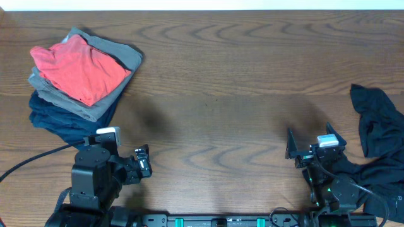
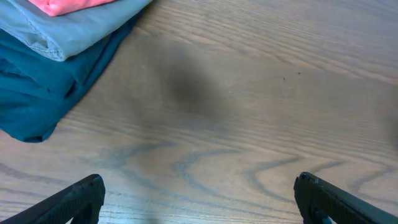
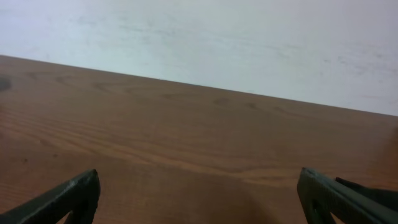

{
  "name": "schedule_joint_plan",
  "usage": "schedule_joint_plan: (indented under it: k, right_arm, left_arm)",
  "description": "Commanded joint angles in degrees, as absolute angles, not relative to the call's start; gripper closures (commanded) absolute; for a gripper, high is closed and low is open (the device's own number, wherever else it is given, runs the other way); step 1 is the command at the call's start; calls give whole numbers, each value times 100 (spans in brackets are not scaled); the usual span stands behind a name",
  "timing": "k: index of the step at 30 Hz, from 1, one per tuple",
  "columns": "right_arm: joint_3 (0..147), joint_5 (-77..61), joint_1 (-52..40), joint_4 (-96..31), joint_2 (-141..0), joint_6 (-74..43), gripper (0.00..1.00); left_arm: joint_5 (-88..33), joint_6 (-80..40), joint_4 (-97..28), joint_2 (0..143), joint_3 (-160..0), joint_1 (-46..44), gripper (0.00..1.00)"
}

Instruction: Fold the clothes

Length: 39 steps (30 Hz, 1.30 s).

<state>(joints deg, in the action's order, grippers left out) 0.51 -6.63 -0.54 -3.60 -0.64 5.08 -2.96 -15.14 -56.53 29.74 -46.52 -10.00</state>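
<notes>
Left gripper [image 1: 140,162] holding fingers wide apart, coral-red T-shirt [image 1: 79,69] lying on grey garment [image 1: 121,54] and navy garment [image 1: 53,123] ahead to its left, right gripper [image 1: 312,142] holding fingers apart too, black garment [image 1: 379,129] lying just right of it

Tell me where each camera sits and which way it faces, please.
Overhead: above the table, looking straight down; shows the folded pile, a black garment, the left arm and the right arm.
Left wrist: on the left arm, looking down at wood and the pile's corner; the open left end effector frames the bottom.
Right wrist: low, facing across the table to a pale wall; the open right end effector shows below.
Shared: overhead and left wrist both show the pile.
</notes>
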Motion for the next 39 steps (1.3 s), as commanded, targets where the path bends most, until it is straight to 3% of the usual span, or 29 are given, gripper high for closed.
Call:
schedule_joint_plan:
  k: [1,10,30,39]
  right_arm:
    - [32,-646,-115,-364,-30,587,1]
    - [32,-646,-115,-364,-30,587,1]
    - [32,-646,-115,-364,-30,587,1]
    - [32,-646,-115,-364,-30,587,1]
  left_arm:
    - [-231,-1485,-5660,2936,-4644,-1022,2]
    - [-40,-1461,-5577,2281,-4016,-473,2]
    - [-38,-1201,-1210,10,-388,-403,2]
    - [-36,-445,-784,10,-202,-403,2]
